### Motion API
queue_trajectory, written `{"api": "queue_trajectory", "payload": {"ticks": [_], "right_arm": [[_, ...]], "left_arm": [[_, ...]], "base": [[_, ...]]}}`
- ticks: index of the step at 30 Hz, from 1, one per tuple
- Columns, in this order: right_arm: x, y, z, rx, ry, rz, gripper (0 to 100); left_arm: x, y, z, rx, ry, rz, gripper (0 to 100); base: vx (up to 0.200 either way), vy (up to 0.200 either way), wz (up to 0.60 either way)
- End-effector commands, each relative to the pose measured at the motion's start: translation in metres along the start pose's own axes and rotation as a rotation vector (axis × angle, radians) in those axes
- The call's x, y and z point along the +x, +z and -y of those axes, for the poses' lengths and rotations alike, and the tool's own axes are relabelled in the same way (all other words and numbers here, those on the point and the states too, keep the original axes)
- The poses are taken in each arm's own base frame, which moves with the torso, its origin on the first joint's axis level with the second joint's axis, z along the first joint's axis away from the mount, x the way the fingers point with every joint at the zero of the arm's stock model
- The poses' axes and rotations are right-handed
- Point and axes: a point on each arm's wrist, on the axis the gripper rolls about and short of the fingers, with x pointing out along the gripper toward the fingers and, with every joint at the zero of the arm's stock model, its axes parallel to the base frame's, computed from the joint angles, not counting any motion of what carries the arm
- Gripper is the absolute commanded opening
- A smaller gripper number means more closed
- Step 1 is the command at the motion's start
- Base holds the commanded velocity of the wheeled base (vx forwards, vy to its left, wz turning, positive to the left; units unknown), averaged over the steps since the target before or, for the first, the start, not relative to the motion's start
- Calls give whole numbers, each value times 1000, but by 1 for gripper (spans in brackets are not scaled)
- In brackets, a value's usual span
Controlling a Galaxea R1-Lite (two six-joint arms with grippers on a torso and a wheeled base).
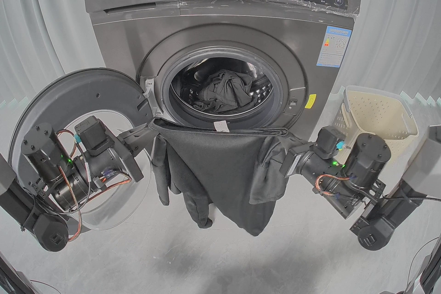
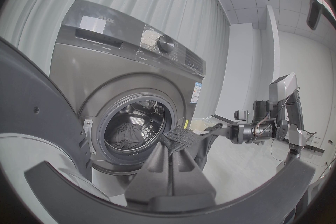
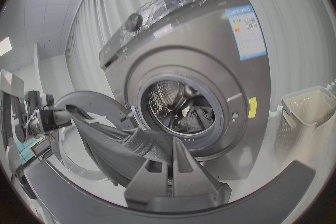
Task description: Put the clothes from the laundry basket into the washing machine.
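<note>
A dark grey garment [image 1: 220, 161] hangs stretched between both grippers, just below the open mouth of the grey washing machine [image 1: 220, 33]. My left gripper [image 1: 149, 127] is shut on its left end, and my right gripper [image 1: 282, 136] is shut on its right end. The left wrist view shows my fingers [image 2: 189, 168] pinching bunched cloth [image 2: 178, 137], with the right arm [image 2: 255, 130] across from it. My right fingers [image 3: 182, 161] clamp the fabric [image 3: 147, 142] too. Another dark garment [image 1: 223, 90] lies inside the drum. The cream laundry basket [image 1: 376, 113] stands right of the machine.
The round machine door [image 1: 78, 102] stands swung open on the left, behind my left arm. Pale curtains hang behind the machine. Bare grey floor lies in front, beneath the hanging garment.
</note>
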Motion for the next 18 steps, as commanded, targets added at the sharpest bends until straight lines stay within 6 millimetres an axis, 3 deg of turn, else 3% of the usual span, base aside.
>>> {"api": "queue_trajectory", "payload": {"ticks": [1, 9, 18], "right_arm": [[-28, 46, -7, 30, 14, 118, 0], [-27, 61, -9, 44, -4, 182, 0], [-19, 75, -18, 70, 10, 250, 0]], "left_arm": [[-12, 10, 7, 6, -21, 22, 0], [-13, 11, 7, 11, -7, 25, 0], [-13, 33, 8, 39, 8, 107, 0]], "base": [[0, 0, 0], [0, 0, 0], [0, 0, 0]]}}
